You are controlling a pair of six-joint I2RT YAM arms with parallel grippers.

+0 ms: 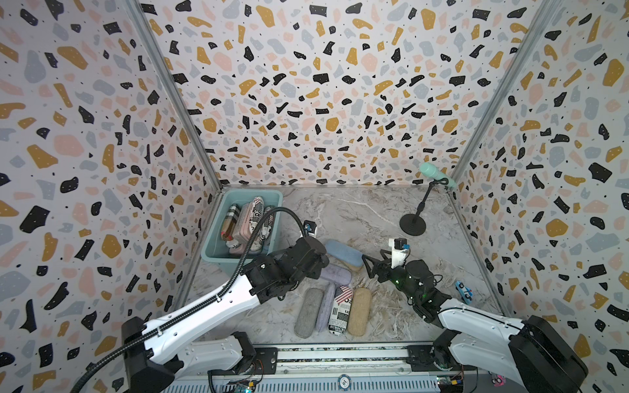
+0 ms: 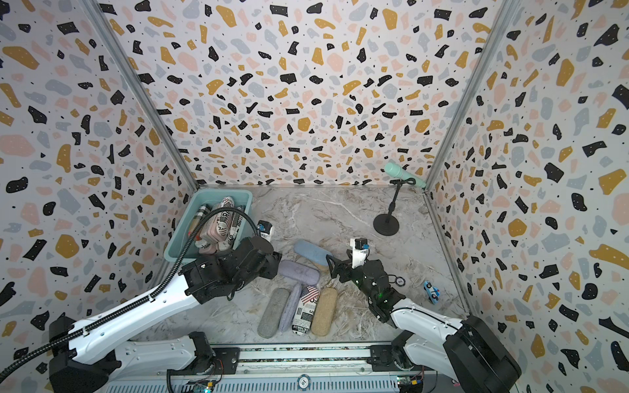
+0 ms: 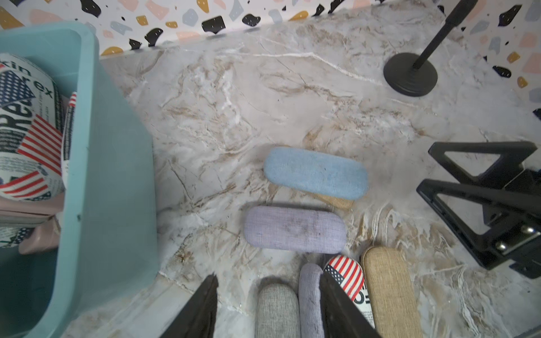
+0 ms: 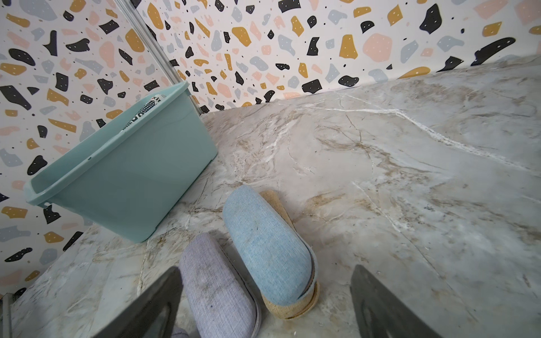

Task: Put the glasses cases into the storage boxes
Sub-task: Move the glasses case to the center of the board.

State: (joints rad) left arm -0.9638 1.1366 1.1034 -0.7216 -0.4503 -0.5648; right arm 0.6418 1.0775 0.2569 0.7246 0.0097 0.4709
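**Lining up on the light blue case**

In both top views, loose cases (image 1: 308, 318) are lying near the storage box (image 1: 218, 260), which is already holding several. In the left wrist view, the left gripper (image 3: 268, 278) is hanging released and empty. In the right wrist view, the right gripper (image 4: 265, 269) is gaping empty above the light blue case (image 4: 266, 243), which is resting on a tan case (image 4: 292, 307) just beside the lavender case (image 4: 216, 292). The best approach is probably centring across the blue one's width, clearing the lavender and pinching above the tan.
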